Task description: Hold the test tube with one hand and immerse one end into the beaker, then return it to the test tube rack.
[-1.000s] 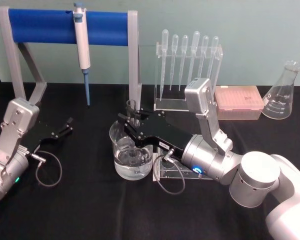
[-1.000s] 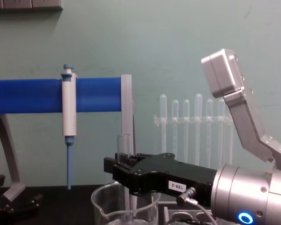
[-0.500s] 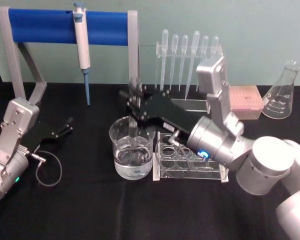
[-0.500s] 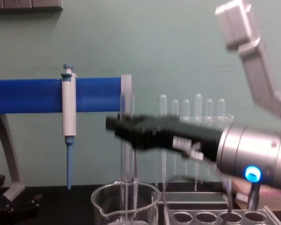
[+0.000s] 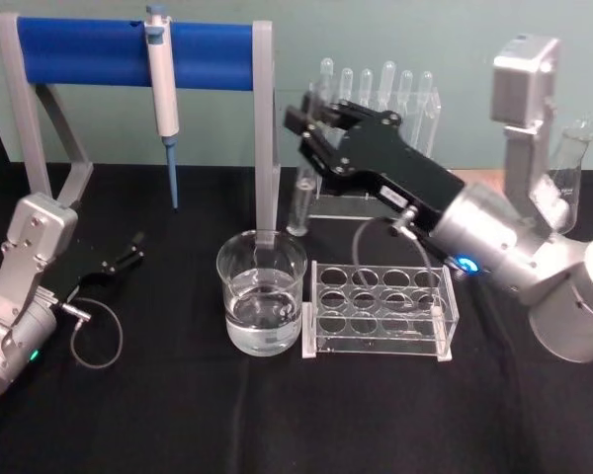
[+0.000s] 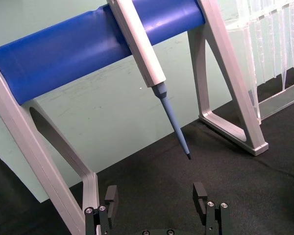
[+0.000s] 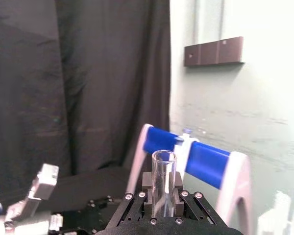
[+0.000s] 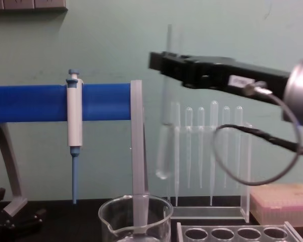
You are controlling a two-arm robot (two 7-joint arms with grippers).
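The right end effector [image 5: 311, 123] is raised above the worktop [image 5: 178, 415], up and to the right of the beaker [image 5: 262, 304], and is clamped on the test tube [image 8: 164, 151] close to its open top. In the chest view the tube hangs roughly upright from the black fingers, a little tilted, its rounded bottom in the air above and just right of the beaker's rim, clear of the glass. It is clear, long and slim; the lower stretch looks slightly clouded against the wall behind. The right wrist view looks along the tube from behind the fingers: its rimmed open mouth [image 7: 163, 159] stands just past the two black pads, which press on it from either side.

The beaker stands on the black worktop, holding clear liquid to about a third of its height, with its spout toward the left in the chest view. Touching or just beside its right side is a clear tube rack [image 5: 381, 311] with round holes. Behind them stand a row of plastic pipettes [image 5: 376, 99] in a clear holder and a blue-barred stand [image 5: 128, 49] carrying a white-and-blue pipettor [image 5: 162, 89].

The left end effector [image 5: 124, 255] rests low at the left of the worktop, well apart from the beaker, its fingers spread with nothing between them.
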